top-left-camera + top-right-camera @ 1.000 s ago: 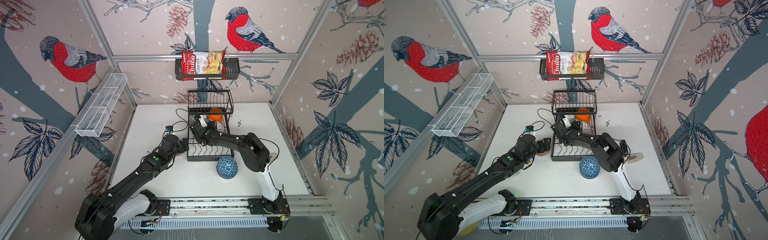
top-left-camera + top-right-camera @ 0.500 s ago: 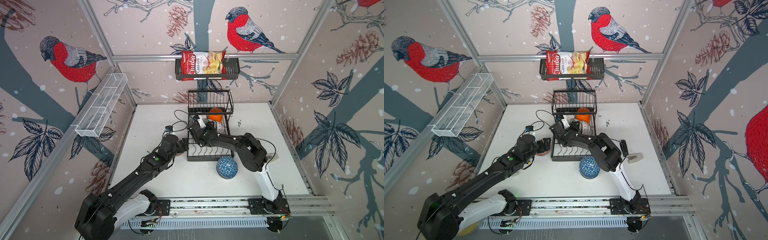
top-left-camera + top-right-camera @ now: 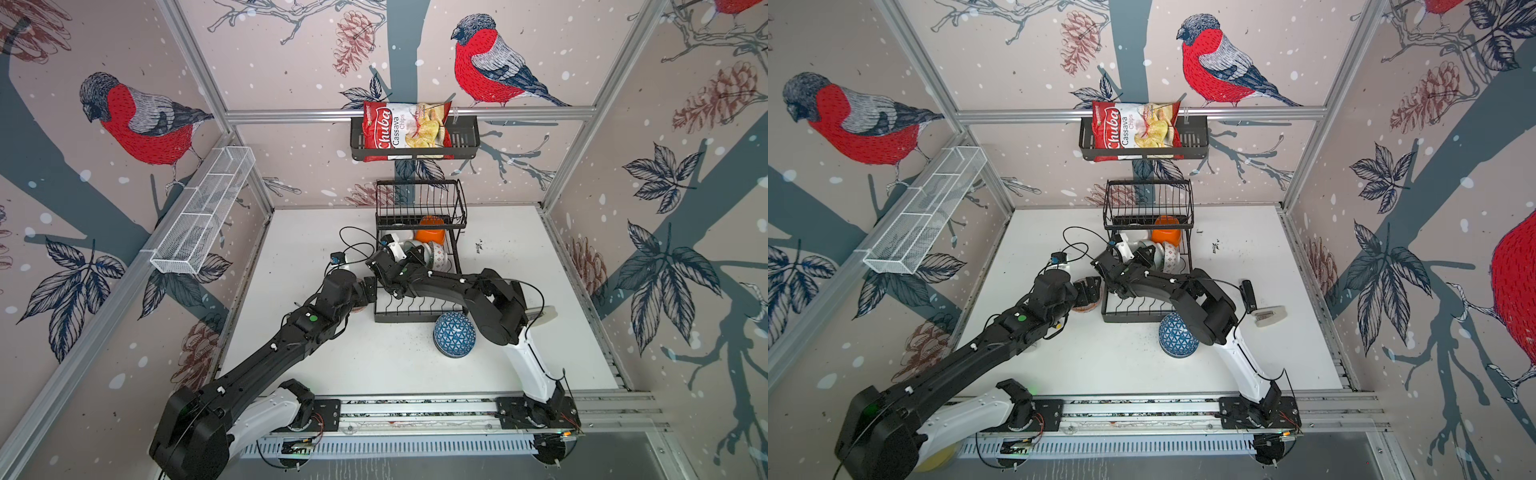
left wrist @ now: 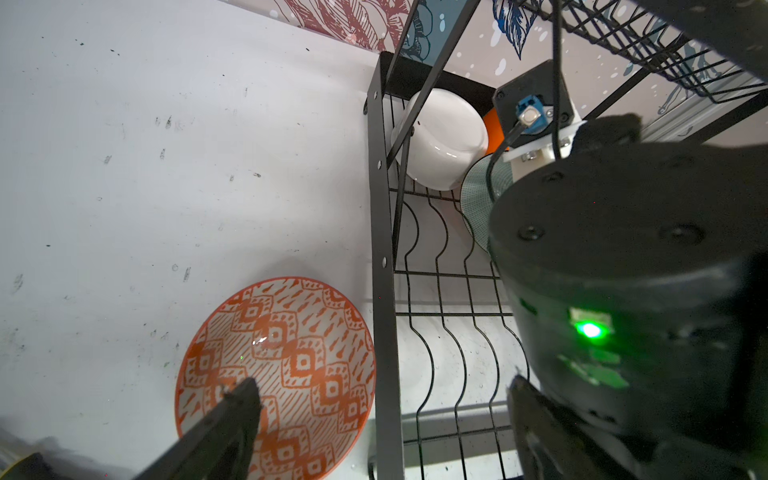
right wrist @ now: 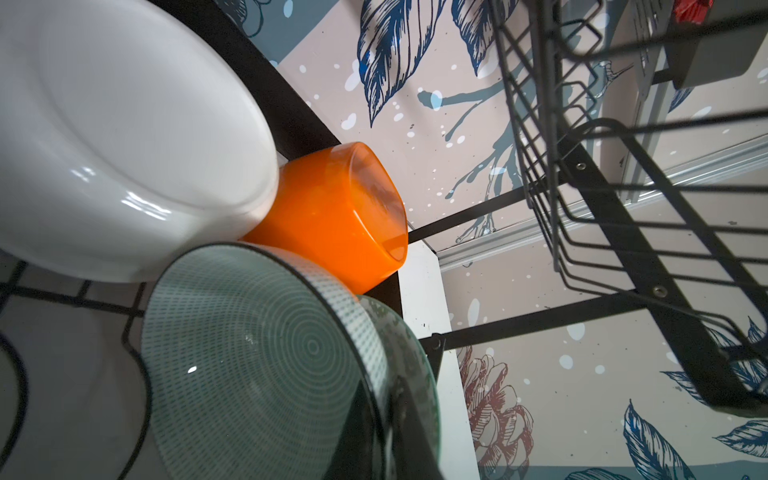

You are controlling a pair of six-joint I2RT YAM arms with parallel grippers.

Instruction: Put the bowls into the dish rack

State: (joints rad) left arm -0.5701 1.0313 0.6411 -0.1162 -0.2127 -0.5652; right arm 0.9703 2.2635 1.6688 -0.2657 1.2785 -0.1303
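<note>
Green inside, with fine concentric rings, the green bowl point(image 5: 257, 357) stands on edge in the lower tier of the rack point(image 3: 415, 319). The right claw point(image 3: 1142, 254) is clenched on its rim, reaching in from the rack's left side. A flecked bowl point(image 5: 401, 332) leans right against its back. Further in, a white bowl point(image 5: 124, 137) lies tipped on its side at the far left corner of the tier. An orange bowl point(image 5: 332, 216) is tipped beside it, touching it. Both sit beneath the raised basket tier.

Outside the rack, an orange-patterned bowl point(image 4: 282, 357) sits upright on the bench point(image 3: 374, 365), just beside the rack's left wall. The left claw point(image 4: 382, 415) hangs over it, spread wide and gripping nothing. One finger point(image 4: 232, 415) is above the orange-patterned bowl's inside and the other is above the rack's curved wires.

A blue bowl point(image 3: 454, 340) rests upside down on the bench at the rack's front right corner, partly tucked under the right arm. I cannot tell whether it touches the tray.

On the back wall above the rack, a black basket point(image 3: 467, 137) holds a chips bag point(image 3: 405, 131). A long white mesh shelf point(image 3: 199, 216) runs along the left wall, well apart from everything on the bench.
</note>
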